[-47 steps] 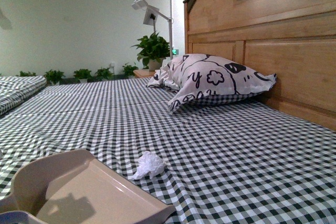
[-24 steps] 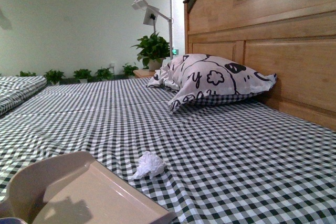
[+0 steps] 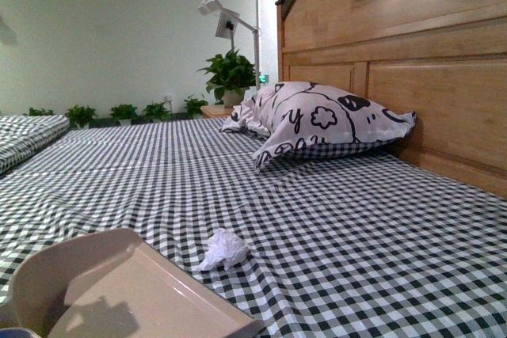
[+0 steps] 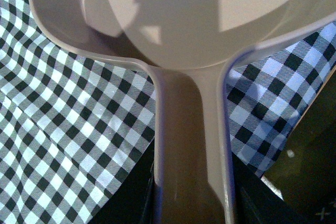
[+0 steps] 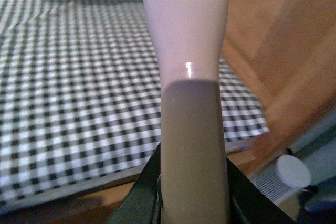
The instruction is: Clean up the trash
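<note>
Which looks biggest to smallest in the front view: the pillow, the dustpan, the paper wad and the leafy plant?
1. Dustpan, though it sits nearest the camera, so that inflates it.
2. Pillow.
3. Leafy plant.
4. Paper wad, smallest.

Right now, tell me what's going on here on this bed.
The robot is tidying a bed covered in a checked sheet. Its left gripper is clamped on the handle of a beige dustpan, whose pan rests on the sheet at the near left. The right gripper grips a pale handle; what is on its far end is out of view. A small crumpled paper wad lies just beyond the dustpan's edge, not yet swept in. A patterned pillow sits by the headboard.
</note>
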{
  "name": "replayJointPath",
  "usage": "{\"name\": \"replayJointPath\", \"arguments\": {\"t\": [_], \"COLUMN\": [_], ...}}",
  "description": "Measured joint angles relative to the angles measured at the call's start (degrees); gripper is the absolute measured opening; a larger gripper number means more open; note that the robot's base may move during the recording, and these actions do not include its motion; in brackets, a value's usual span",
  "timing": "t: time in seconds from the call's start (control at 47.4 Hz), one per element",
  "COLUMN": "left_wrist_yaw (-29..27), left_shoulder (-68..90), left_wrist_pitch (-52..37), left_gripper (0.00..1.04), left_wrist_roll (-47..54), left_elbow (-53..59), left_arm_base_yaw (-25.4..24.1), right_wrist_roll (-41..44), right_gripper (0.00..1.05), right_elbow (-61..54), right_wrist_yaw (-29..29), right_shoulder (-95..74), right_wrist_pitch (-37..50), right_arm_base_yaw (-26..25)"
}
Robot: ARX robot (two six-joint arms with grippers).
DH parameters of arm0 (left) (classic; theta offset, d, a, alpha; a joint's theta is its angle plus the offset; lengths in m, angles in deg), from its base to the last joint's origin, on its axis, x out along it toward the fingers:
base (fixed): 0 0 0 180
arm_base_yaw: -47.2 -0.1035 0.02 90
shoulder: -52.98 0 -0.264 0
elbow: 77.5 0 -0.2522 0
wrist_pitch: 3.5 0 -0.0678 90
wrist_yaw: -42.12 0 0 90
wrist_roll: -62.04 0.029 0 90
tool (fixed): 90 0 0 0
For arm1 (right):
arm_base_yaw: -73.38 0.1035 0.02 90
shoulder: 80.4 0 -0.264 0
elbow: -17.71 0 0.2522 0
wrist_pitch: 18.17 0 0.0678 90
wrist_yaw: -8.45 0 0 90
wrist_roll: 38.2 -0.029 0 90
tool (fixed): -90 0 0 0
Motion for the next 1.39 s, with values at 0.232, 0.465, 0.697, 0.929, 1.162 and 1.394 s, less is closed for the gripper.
{"name": "replayJointPath", "arguments": {"t": [0.232,0.465,0.697,0.929,1.162,1.394], "left_wrist_yaw": [0.0,0.0,0.0,0.0,0.0,0.0], "left_shoulder": [0.0,0.0,0.0,0.0,0.0,0.0], "left_wrist_pitch": [0.0,0.0,0.0,0.0,0.0,0.0], "left_gripper": [0.27,0.27,0.27,0.27,0.27,0.27], "left_wrist_roll": [0.0,0.1,0.1,0.1,0.1,0.1], "left_elbow": [0.0,0.0,0.0,0.0,0.0,0.0], "left_arm_base_yaw": [0.0,0.0,0.0,0.0,0.0,0.0], "right_wrist_roll": [3.7,4.3,1.3,-1.2,-2.0,0.0], "right_gripper": [0.19,0.19,0.19,0.19,0.19,0.19], "right_elbow": [10.7,21.2,27.8,30.4,30.1,28.8], "right_wrist_yaw": [-5.7,-6.8,-6.6,-5.1,-8.5,-24.0], "right_shoulder": [-20.6,-39.1,-52.0,-60.0,-63.9,-61.7], "right_wrist_pitch": [2.5,6.1,7.1,9.0,9.8,5.3], "right_arm_base_yaw": [3.4,5.4,7.1,8.0,11.6,15.9]}}
